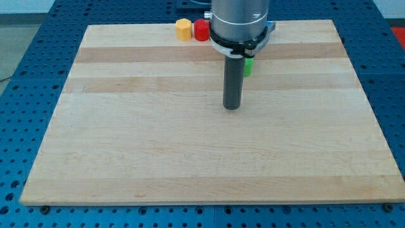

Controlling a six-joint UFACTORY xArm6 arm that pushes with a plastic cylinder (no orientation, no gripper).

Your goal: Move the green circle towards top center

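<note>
The wooden board (209, 158), nearest the camera, is lying on a blue perforated table (25, 63) and is filling most of the view. All places below are given relative to my tip.

My tip (232, 107) is resting on the board, a little above the board's middle and slightly toward the view's right of centre. The arm is carrying no claw: it is ending in a straight dark rod (233, 82), so there is nothing to open or close, and nothing is being held. The rod is hanging from the arm's grey cylindrical body (239, 22), which is hiding part of the board's top edge.

The green circle (248, 66) is sitting just above my tip and slightly to its right, mostly hidden behind the rod; only a sliver is showing, so its shape cannot be confirmed. Whether it is touching the rod cannot be told.

A red block (201, 30) and a yellow block (183, 29) are sitting side by side, touching, well above my tip and to its left, near the board's top edge. A blue block (271, 27) is peeking out above and to the right of my tip, largely hidden by the arm.
</note>
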